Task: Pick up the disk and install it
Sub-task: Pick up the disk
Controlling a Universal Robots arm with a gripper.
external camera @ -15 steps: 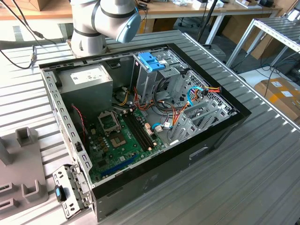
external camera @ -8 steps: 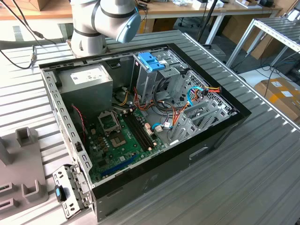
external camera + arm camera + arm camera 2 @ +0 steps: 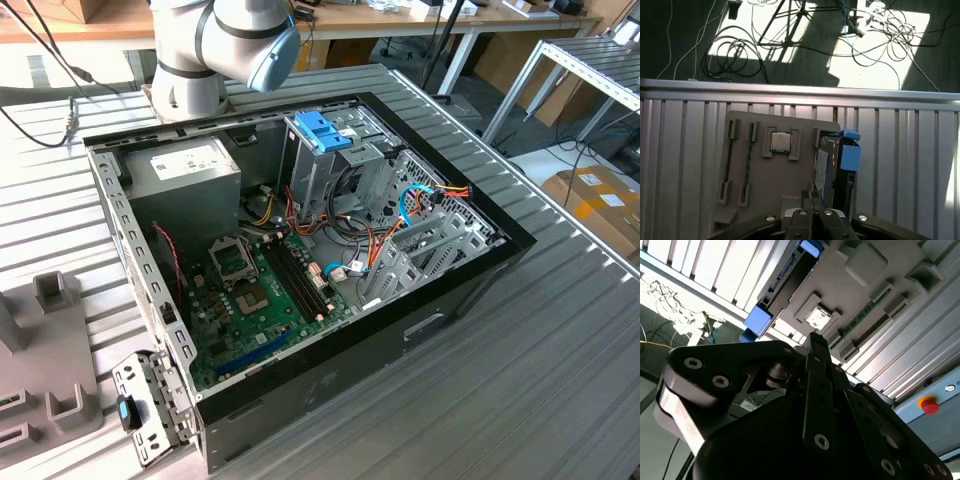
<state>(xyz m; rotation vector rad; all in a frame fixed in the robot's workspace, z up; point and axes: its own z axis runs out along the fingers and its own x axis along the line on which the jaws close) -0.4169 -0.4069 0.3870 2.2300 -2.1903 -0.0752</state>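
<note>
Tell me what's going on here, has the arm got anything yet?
The arm's black claw hangs above a grey plastic parts tray, closed and holding nothing. The silver-grey hard drive with blue side rails sits in a slot of that tray, not yet picked up. In the exterior view, the open black computer case sits on the ribbed metal table.

Sunlight blows out floor point(image 3: 880, 55) patches in the first wrist view, where the pincer point(image 3: 811, 195) sits shadowed.
</note>
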